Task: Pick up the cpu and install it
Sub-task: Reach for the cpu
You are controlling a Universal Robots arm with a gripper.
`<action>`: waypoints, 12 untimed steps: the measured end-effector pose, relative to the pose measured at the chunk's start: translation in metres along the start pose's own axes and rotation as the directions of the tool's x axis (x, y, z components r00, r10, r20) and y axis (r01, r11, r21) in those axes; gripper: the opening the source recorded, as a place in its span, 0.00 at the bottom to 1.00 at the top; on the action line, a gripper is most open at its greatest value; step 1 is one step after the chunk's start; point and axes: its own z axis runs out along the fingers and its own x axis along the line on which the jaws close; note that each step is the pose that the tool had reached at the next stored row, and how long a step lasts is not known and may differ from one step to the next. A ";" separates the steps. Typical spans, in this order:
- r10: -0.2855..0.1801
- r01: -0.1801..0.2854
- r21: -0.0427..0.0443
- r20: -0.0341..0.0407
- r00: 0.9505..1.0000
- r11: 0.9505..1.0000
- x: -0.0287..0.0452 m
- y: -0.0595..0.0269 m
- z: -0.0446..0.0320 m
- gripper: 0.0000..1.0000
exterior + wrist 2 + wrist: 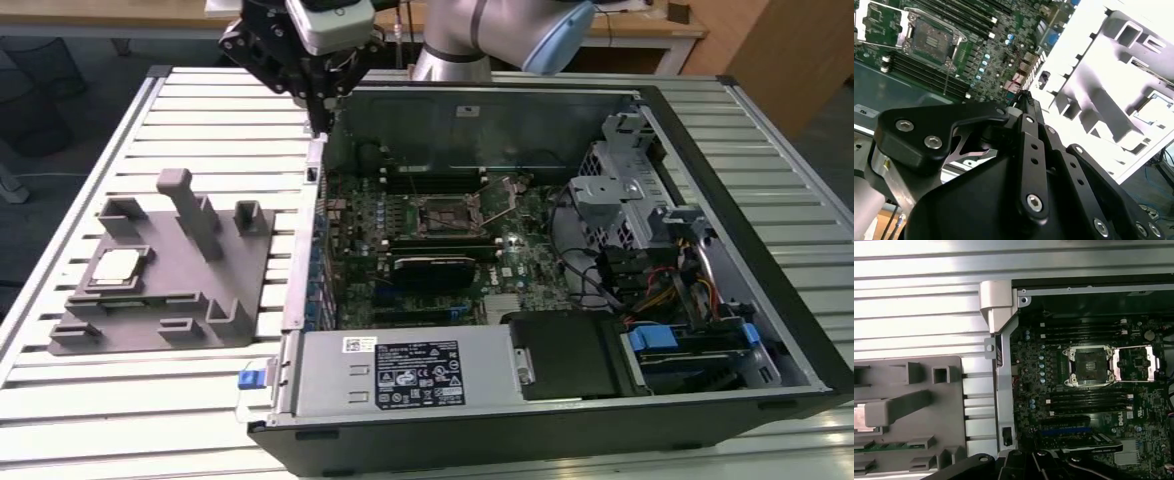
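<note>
Gripper (320,118) is seen above the far corner of the case (561,428), at the exterior view's left, with fingers closed together and nothing gripped. Cpu (118,265) is laid on the tray (200,292), well apart from the gripper. The socket (447,212) is left open.

Watching remotely here. The counter (134,400) is a silvery slatted metal top, with the slats running from the exterior view's left to its right. Afaict two things sit directly on it. A grey plastic tray (214,300) w/ upright blocks lies flat towards the exterior view's left. A PC case (534,430) lies on its side, open side up, just beside the tray, w/ a narrow strip of bare slats btwn them.
</note>
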 end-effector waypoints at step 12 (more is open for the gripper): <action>0.000 0.000 0.000 0.000 1.000 1.000 0.0319 -0.0024 -0.0002 0.11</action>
